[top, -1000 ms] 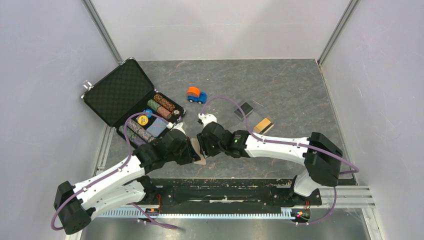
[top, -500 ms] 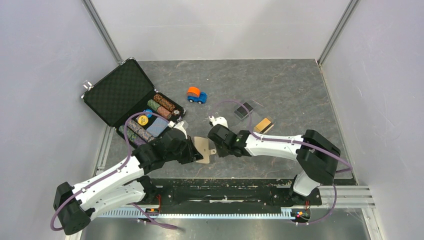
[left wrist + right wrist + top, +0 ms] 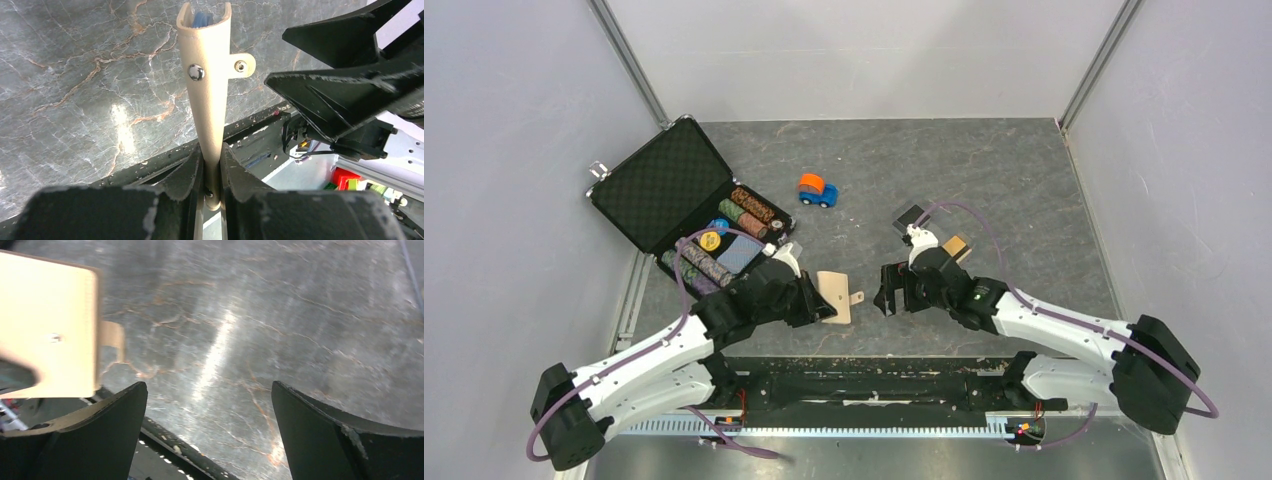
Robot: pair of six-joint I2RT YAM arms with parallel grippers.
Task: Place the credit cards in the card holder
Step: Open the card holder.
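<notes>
While your left gripper (image 3: 817,302) is clamped on the beige card holder (image 3: 835,297), its two fingers (image 3: 186,175) pinch the lower edge so that the wallet stands edge-on in the left wrist view, over the near edge of the marbled tabletop (image 3: 1004,170). You can see a sliver of light blue card (image 3: 200,19) inside the curled top end of the holder. The metal snap button (image 3: 196,72) sits on the holder's outer face and the snap tab (image 3: 241,65) sticks out toward the right arm. Your right gripper (image 3: 887,294) has its jaws spread wide with nothing between them; it hangs just beside the card holder, apart from it, with bare marble showing between its fingertips (image 3: 125,405) in the right wrist view. A tan card (image 3: 957,244) lies on the table close behind the right wrist, partly covered by the arm, and a small clear box (image 3: 911,217) with a dark base rests just beyond it. Farther back an orange and blue toy car (image 3: 817,189) stands alone. On your left the black chip briefcase (image 3: 659,180) lies open, holding rows of poker chips (image 3: 749,212) and a blue patterned card deck (image 3: 736,256).
</notes>
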